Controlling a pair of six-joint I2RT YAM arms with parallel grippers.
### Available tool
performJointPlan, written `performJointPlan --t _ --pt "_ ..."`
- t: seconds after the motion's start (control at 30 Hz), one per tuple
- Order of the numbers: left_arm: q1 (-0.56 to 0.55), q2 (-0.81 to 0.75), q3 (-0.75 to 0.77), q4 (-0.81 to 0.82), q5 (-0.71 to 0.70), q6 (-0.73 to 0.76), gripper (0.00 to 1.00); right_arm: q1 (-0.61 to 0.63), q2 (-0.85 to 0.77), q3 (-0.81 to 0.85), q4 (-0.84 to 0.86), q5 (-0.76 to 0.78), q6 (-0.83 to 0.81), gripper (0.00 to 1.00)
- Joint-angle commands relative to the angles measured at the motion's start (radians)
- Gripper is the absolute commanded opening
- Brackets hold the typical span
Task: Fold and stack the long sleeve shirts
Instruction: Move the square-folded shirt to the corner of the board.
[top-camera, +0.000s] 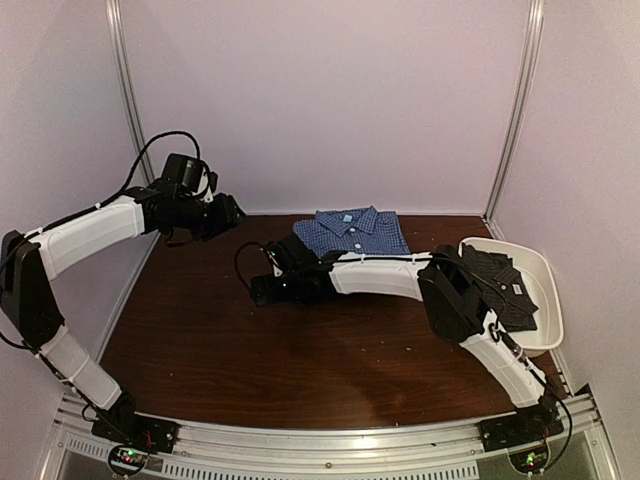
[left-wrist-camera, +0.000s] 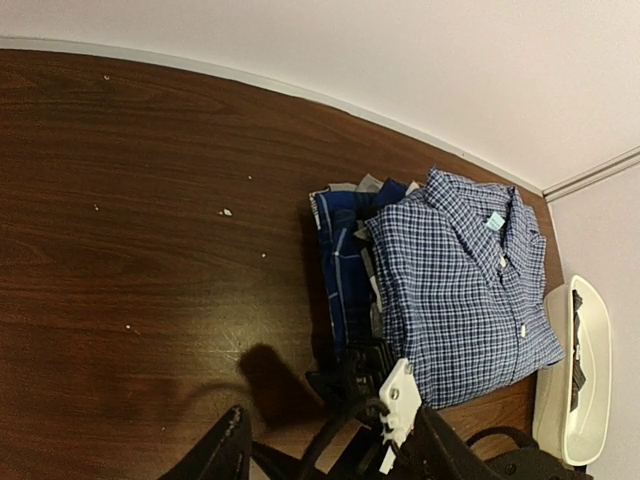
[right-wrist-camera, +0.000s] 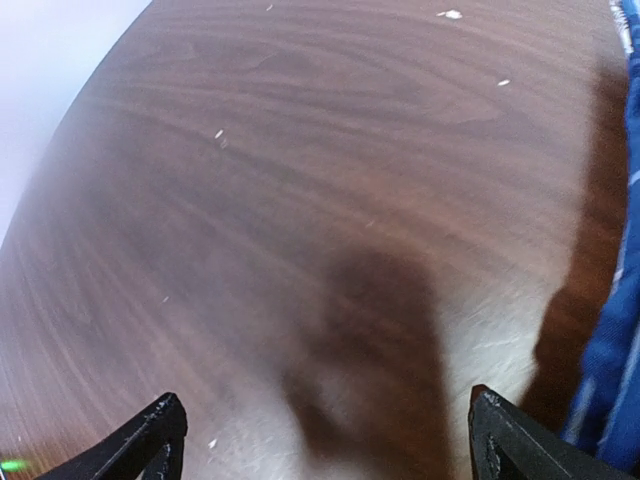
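My left gripper (top-camera: 228, 214), 10 o'clock, raised, jaws apart, empty. My right gripper (right-wrist-camera: 325, 440) low mid-table, jaws wide, empty. Folded blue-check shirt (top-camera: 352, 232) tops the stack at 12 o'clock. Dark shirt (top-camera: 497, 283) heaped in tub (top-camera: 548, 300), 3 o'clock: likely light, limp; pinch a bunched fold.

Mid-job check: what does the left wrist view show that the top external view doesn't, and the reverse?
Left wrist only: the side of the stack, with more folded layers under the blue-check shirt. Top external only: the left arm and right arm whole, and the dark shirt spread in the tub; the wrist view catches just a dark sliver of it. Both: the blue-check shirt folded on top, collar showing, and the white tub to its right.
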Motion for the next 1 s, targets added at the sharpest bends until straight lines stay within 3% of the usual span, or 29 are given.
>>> performJointPlan --t 0.0,0.5,0.97 --pt "0.009 -0.026 -0.01 0.021 0.006 0.007 0.56 -0.066 0.042 0.002 -0.008 0.009 0.048 1.0" --pt "0.009 -0.027 -0.012 0.019 0.021 0.002 0.56 -0.266 0.05 -0.004 -0.006 -0.045 0.079 1.0" --pt "0.009 -0.023 -0.024 0.019 0.025 -0.007 0.56 -0.467 -0.054 -0.142 0.014 -0.084 0.03 1.0"
